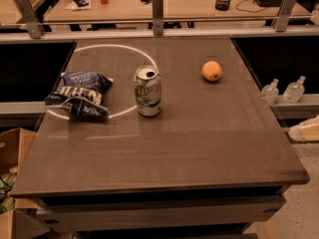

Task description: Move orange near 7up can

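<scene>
The orange [212, 70] lies on the dark table [199, 143], right of centre and towards the back. The 7up can [147, 91] stands upright near the table's middle, about a can's height to the left of the orange and a little nearer to me. It stands on a white circle line. My gripper is out of view. Only a pale part of my arm [305, 130] shows at the right edge of the view, beyond the table's right side and well away from the orange.
A dark blue chip bag [77, 94] lies left of the can. Two small clear bottles [283, 90] stand on a ledge right of the table. A railing with posts [157, 11] runs behind the table. Cardboard boxes [12, 153] sit at the lower left.
</scene>
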Tool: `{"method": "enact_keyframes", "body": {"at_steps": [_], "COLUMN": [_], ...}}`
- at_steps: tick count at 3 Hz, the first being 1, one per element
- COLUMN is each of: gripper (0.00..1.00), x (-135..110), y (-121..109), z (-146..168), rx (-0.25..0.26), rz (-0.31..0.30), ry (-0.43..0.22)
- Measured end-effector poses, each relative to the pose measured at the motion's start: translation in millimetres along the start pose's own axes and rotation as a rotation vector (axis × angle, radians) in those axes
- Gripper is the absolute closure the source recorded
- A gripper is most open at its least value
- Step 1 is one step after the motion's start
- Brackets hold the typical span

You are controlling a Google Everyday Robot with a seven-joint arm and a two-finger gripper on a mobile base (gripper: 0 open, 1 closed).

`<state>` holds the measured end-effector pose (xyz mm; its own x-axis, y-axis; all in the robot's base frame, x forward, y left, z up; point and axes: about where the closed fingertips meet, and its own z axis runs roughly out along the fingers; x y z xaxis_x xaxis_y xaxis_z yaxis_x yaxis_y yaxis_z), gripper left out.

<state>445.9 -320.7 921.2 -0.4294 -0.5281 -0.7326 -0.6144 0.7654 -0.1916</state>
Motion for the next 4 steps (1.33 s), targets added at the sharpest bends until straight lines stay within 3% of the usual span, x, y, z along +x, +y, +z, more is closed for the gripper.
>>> {"method": "enact_keyframes", "body": {"at_steps": [1, 2, 4], "gripper": [0.0, 0.0, 0.0], "x": [-5.3, -3.7, -7.2], "y": [-12.5, -13.1, -11.3], "z": [7.9, 16.5, 24.1], "rx": [-0.031, -0.077, -0.065], "rz": [-0.006, -0.027, -0.019], "ry": [-0.176, -0.228, -0.244]}}
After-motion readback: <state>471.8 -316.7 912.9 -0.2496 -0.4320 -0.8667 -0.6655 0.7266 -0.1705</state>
